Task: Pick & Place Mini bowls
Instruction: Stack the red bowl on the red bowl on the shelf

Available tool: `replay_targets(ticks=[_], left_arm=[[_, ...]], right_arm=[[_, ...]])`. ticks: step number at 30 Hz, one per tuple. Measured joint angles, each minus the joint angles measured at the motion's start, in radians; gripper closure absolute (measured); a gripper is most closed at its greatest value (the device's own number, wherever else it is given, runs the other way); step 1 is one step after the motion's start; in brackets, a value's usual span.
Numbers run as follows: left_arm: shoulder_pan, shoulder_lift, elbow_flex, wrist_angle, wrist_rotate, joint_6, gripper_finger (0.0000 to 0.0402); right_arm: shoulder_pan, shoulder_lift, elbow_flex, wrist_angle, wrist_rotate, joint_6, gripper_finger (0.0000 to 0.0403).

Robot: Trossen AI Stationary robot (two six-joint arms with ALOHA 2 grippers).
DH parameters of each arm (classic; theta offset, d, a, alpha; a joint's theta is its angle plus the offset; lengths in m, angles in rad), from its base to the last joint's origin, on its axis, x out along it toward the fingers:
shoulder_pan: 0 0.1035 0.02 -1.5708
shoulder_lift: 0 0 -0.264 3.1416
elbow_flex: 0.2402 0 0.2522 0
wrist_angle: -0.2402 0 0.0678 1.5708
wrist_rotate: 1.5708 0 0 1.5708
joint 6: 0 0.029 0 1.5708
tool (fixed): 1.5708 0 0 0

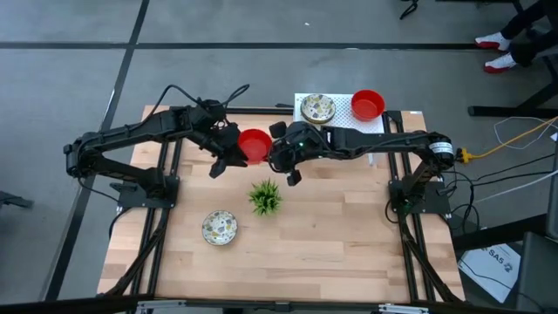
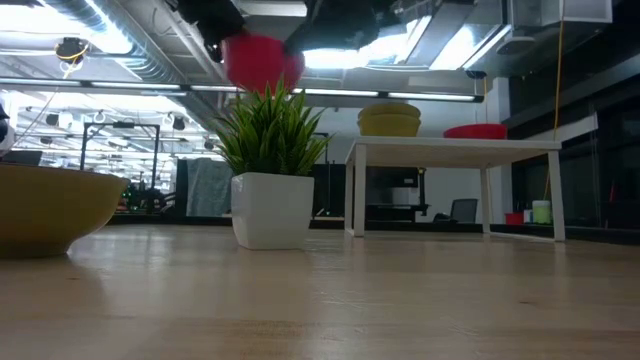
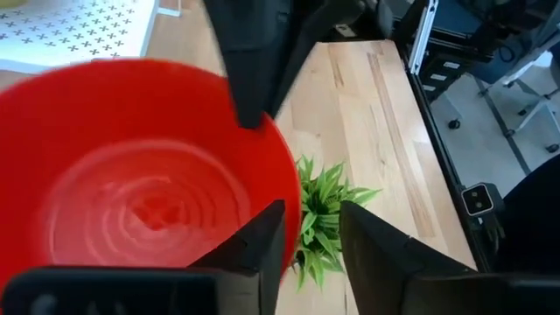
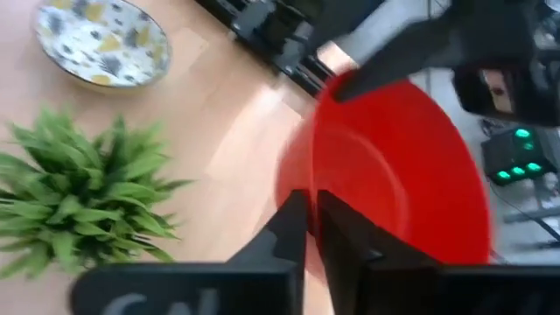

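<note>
The red mini bowl (image 1: 254, 145) was up in the air between the two arms, above the back half of the wooden table (image 1: 349, 244) and just behind the little green plant (image 1: 265, 197). It looked like a handover. The right gripper (image 4: 311, 214) had its fingers pinched together on the bowl's rim, while the left gripper (image 3: 311, 236) stood with its fingers apart around the opposite edge, one finger inside the bowl and one outside, so I judged it was letting go.

As for progress, I'd call it partway. On the white side table (image 1: 344, 118) at the back right sat two stacked speckled bowls (image 1: 317, 108) and a second red bowl (image 1: 367, 104), which seemed already placed. Another speckled bowl (image 1: 219, 228) lay on the wooden table toward the front left, untouched by either arm. I saw only these five bowls. What remained, to my eye, was carrying the held red one over and then fetching the speckled one.
</note>
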Motion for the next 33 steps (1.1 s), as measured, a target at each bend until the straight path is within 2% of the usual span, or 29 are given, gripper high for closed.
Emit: replay_targets(ticks=[3, 11, 16, 20, 26, 33], left_arm=[[0.000, 0.000, 0.000, 0.017, 0.005, -0.015, 0.0285], [0.000, -0.016, -0.003, 0.123, 0.007, -0.029, 0.0265], [0.023, -0.069, -0.003, 0.213, -0.030, -0.028, 0.0263], [0.042, -0.133, -0.003, 0.245, -0.161, -0.016, 0.0262], [0.048, -0.209, -0.003, 0.239, -0.428, 0.026, 0.0263], [0.048, -0.236, -0.003, 0.238, -0.623, 0.028, 0.0263]], right_arm=[[0.000, 0.000, 0.000, -0.018, -0.021, 0.011, 0.0396], [-0.003, -0.003, 0.001, -0.043, -0.006, 0.068, 0.0394], [-0.002, -0.003, 0.001, -0.058, -0.014, 0.090, 0.0397], [-0.002, -0.024, 0.001, -0.068, 0.001, 0.119, 0.0395], [-0.001, -0.110, 0.001, -0.088, 0.200, 0.119, 0.0395], [0.005, -0.245, 0.001, -0.103, 0.391, 0.141, 0.0394]])
